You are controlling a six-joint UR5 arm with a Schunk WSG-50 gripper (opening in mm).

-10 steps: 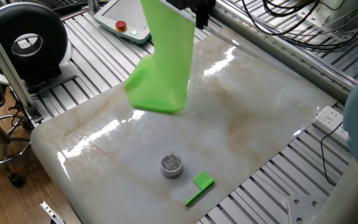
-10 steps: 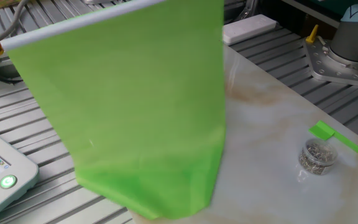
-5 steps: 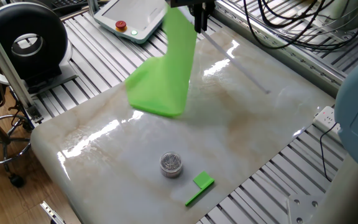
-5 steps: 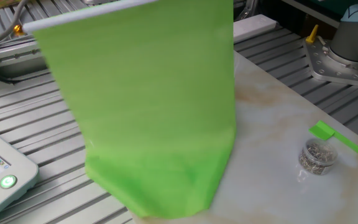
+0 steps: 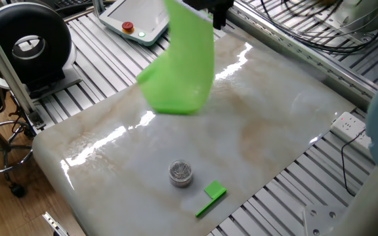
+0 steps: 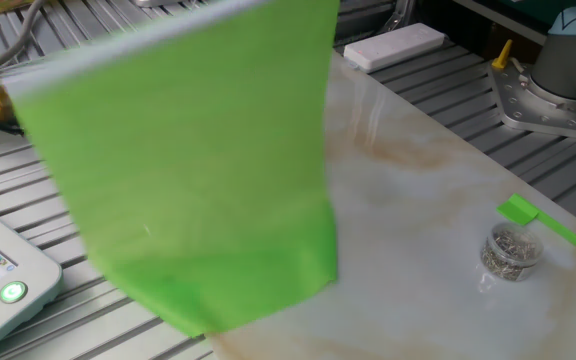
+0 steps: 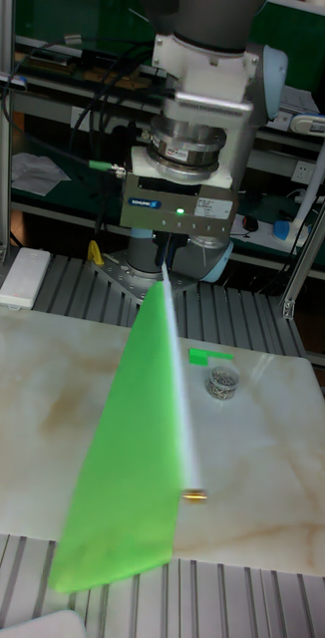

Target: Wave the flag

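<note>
The flag is a bright green sheet on a thin white stick, held up in the air above the marble table's far side. It fills the left half of the other fixed view as a blurred flag. In the tall fixed view the flag hangs from the stick, which slants down from my gripper to a gold tip. My gripper, at the top edge of one fixed view, is shut on the stick's end. The cloth's lower edge hangs close above the table.
A small clear jar of metal bits and a small green block with a strip lie near the table's front edge. A teach pendant and a black round device sit off the table. A white block rests on the rails.
The flag has swung: its stick tip went one way half a second ago and has come back now. The cloth trails and has lifted slightly. Jar and green block have not moved.
</note>
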